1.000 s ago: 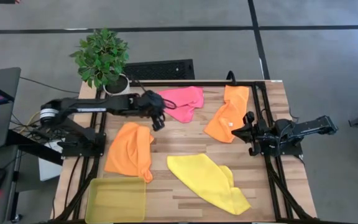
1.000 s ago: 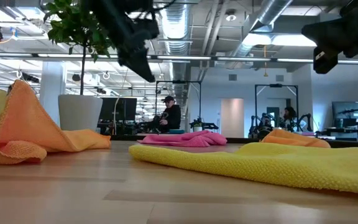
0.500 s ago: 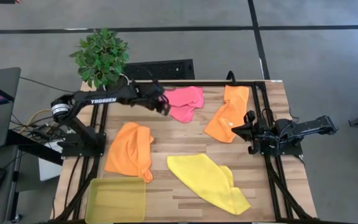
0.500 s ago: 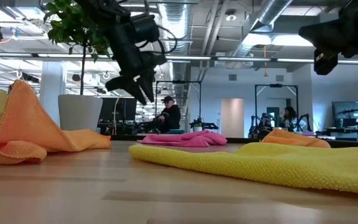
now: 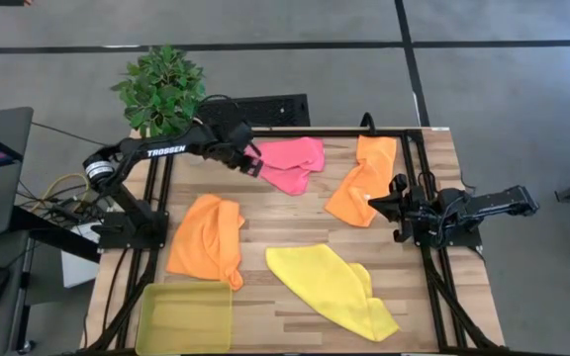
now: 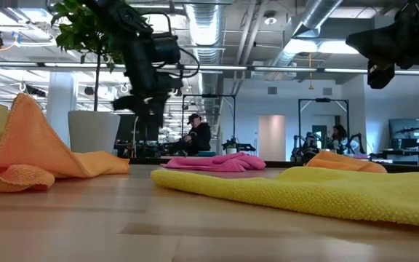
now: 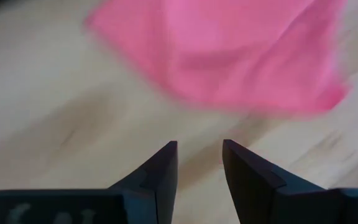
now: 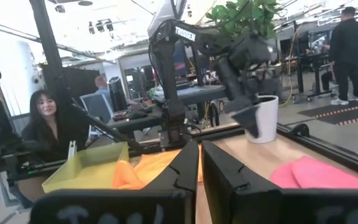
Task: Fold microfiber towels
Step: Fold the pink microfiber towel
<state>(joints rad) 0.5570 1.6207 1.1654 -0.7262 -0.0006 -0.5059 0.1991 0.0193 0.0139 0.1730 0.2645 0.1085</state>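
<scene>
The pink towel lies crumpled flat at the table's far middle. My left gripper hovers just left of it, open, with nothing between its fingers; the pink cloth fills the left wrist view ahead. One orange towel lies bunched at the left, another at the far right. The yellow towel is spread near the front. My right gripper waits, shut, raised beside the right orange towel.
A translucent yellow-green tray sits at the near left corner. A potted plant stands on the table at the far left corner. Black frame rails run along the table's sides. Bare wood lies between the towels. People are in the room behind.
My left gripper has shifted a little toward the table's far edge, staying beside the pink towel, and its fingers have opened on the way. The towels have stayed where they were.
</scene>
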